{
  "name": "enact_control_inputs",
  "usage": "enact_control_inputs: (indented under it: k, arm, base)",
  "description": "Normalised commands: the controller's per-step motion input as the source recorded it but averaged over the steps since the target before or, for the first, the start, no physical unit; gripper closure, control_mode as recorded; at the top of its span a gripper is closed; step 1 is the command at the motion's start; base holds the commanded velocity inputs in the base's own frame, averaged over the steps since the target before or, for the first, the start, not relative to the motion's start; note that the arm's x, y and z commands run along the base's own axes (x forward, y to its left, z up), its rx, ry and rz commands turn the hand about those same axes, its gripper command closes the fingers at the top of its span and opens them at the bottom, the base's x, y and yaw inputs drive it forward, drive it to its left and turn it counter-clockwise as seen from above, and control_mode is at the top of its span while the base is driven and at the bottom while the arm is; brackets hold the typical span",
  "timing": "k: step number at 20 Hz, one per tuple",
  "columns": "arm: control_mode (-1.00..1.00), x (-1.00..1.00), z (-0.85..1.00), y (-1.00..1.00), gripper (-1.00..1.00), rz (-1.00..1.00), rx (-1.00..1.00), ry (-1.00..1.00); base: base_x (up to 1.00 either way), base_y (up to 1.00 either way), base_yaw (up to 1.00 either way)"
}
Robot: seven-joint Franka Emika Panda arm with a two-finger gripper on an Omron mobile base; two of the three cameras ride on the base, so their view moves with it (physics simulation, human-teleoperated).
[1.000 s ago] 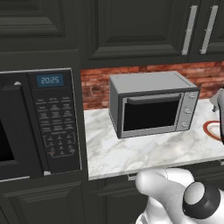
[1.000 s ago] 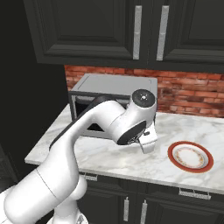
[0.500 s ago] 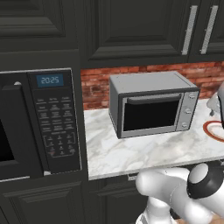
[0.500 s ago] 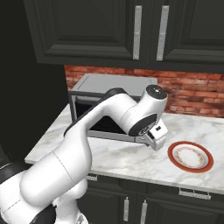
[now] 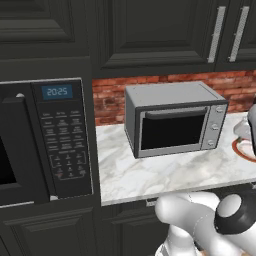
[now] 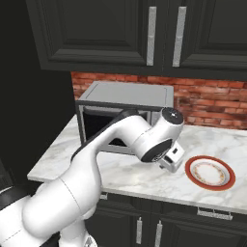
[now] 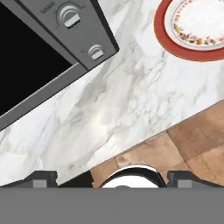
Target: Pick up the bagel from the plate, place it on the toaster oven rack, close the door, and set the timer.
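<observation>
I am reading the left base view from its left side. The black microwave (image 5: 45,145) is sitting built into the dark cabinetry, its clock lit. To its right the toaster oven (image 5: 175,119) is standing on the marble counter (image 5: 150,175), and its door (image 5: 172,131) is looking shut in this view, the dark glass upright under the bar handle. The three knobs (image 5: 216,125) are lining up down the oven's right panel. Further right the plate (image 6: 210,172) is lying flat on the counter, well apart from the oven; in the right base view its white centre is showing bare (I am not finding the bagel in any view, so I cannot say where it is).

The gripper (image 6: 170,159) is hanging above the counter between the oven's front and the plate, touching neither. In the hand view the two finger tips (image 7: 41,178) are standing at the far corners, so the jaws are spread wide with nothing between them; below them I am seeing marble and the counter's edge.
</observation>
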Motion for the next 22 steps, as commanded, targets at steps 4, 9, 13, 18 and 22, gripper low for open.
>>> enact_control_inputs:
  k: [4,9,13,18,22]
  arm:
    - [-1.00,0.00,-0.28,0.37,-1.00,0.05,-0.02,-0.24]
    - [-1.00,0.16,-0.23,0.19,-1.00,0.03,-0.04,-0.17]
    - [-1.00,0.39,-0.19,0.00,-1.00,0.04,-0.05,0.00]
    - [-1.00,0.54,-0.07,0.00,-1.00,0.07,-0.02,0.02]
    - [-1.00,0.49,0.00,-0.12,-1.00,0.12,0.00,0.03]
  base:
    - [0.00,0.00,0.00]
    - [0.00,0.00,0.00]
    - [0.00,0.00,0.00]
    - [0.00,0.00,0.00]
    - [0.00,0.00,0.00]
